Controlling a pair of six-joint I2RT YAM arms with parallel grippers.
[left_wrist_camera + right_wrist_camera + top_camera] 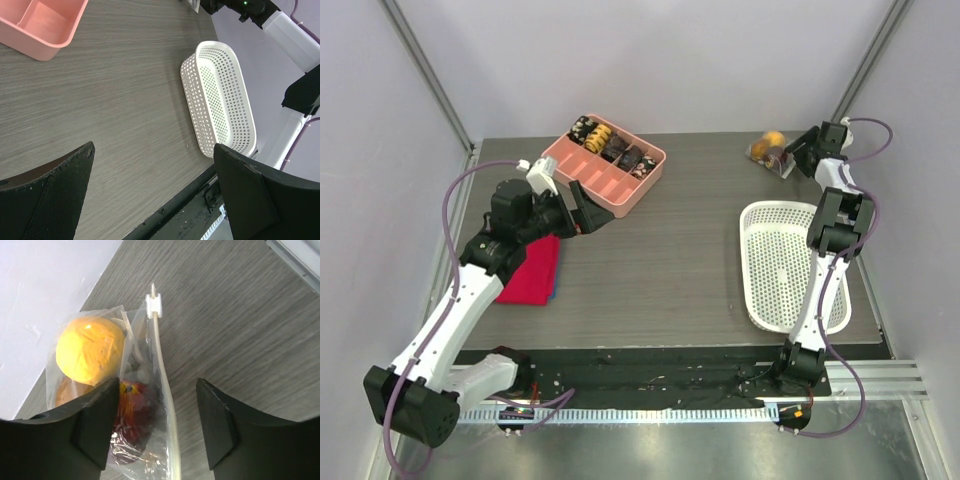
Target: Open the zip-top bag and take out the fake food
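Observation:
The clear zip-top bag (pixel 766 150) lies at the far right of the table. In the right wrist view the bag (pixel 155 455) has its white zip strip (pixel 161 365) running between my fingers, with the slider at the far end. Inside the bag are an orange piece (pixel 90 350) and a dark red-purple piece (pixel 132 407). My right gripper (pixel 790 158) is partly open, and its jaws straddle the zip edge (pixel 157 390) and are closing on it. My left gripper (pixel 582 215) is open and empty above the table (pixel 154 150), near the pink tray.
A pink divided tray (pixel 642 187) with dark and yellow-striped pieces stands at the back centre; its corner shows in the left wrist view (pixel 45 37). A white perforated basket (pixel 765 215) lies at the right, also in the left wrist view (pixel 220 100). A red folded cloth (pixel 532 268) lies at the left.

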